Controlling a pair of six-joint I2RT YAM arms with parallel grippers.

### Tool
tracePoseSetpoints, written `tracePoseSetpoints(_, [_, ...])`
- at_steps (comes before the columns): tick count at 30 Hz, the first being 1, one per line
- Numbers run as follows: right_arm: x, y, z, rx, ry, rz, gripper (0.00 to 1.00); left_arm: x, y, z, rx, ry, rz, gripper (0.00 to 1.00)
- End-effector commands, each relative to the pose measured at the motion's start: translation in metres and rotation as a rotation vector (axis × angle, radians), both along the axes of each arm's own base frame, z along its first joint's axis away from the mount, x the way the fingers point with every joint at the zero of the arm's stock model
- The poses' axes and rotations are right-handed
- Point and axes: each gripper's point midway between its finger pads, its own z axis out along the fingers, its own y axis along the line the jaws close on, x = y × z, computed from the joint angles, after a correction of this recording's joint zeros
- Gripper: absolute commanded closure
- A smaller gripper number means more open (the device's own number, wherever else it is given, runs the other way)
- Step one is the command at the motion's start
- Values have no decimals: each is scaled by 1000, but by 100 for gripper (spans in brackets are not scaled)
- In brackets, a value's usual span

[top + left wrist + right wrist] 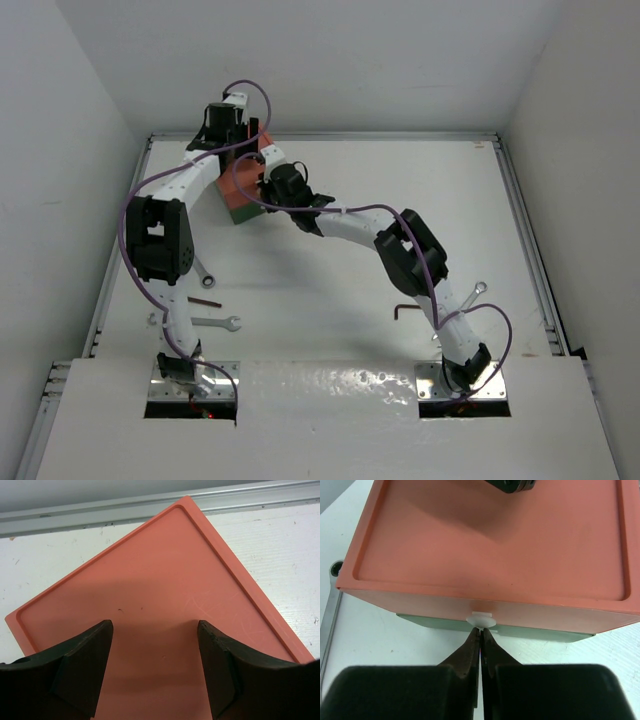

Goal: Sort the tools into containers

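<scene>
The containers are one small box (243,190), its upper drawer orange-red (490,535) and its lower drawer green (545,633). My left gripper (155,630) is open and empty just above the orange top (165,580); in the top view it (238,150) is over the box's back. My right gripper (480,630) is shut, tips just under the upper drawer's white knob (481,619). Silver wrenches (203,272) (475,293) lie at the near left (222,323), by the left arm and by the right arm. The black hex key (405,310) lies near the right arm.
A small dark bar (205,298) lies near the left arm. A wrench end (334,587) shows beside the box on the left in the right wrist view. A metal rail (150,505) runs along the table's far edge. Purple cables loop over both arms.
</scene>
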Motion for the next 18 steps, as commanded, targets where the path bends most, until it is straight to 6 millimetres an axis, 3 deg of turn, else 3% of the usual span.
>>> tracePoseSetpoints(1, [1,3,57,85,-100,-6,100,-33,8,-48,49,182,-10,34])
tracePoseSetpoints(2, [0,3,57,82,-101,-4,100,-33,8,-48,50,181,-10,34])
tracePoseSetpoints(5, [-6,7,60,62,-129,28,75,-33,8,-49,51,182,-9,34])
tracePoseSetpoints(7, [-5,8,64,59,-159,17,68,-33,5,-49,51,180,-14,34])
tracePoseSetpoints(18, [3,14,75,92,-195,-18,62,-38,4,-58,56,198,-11,34])
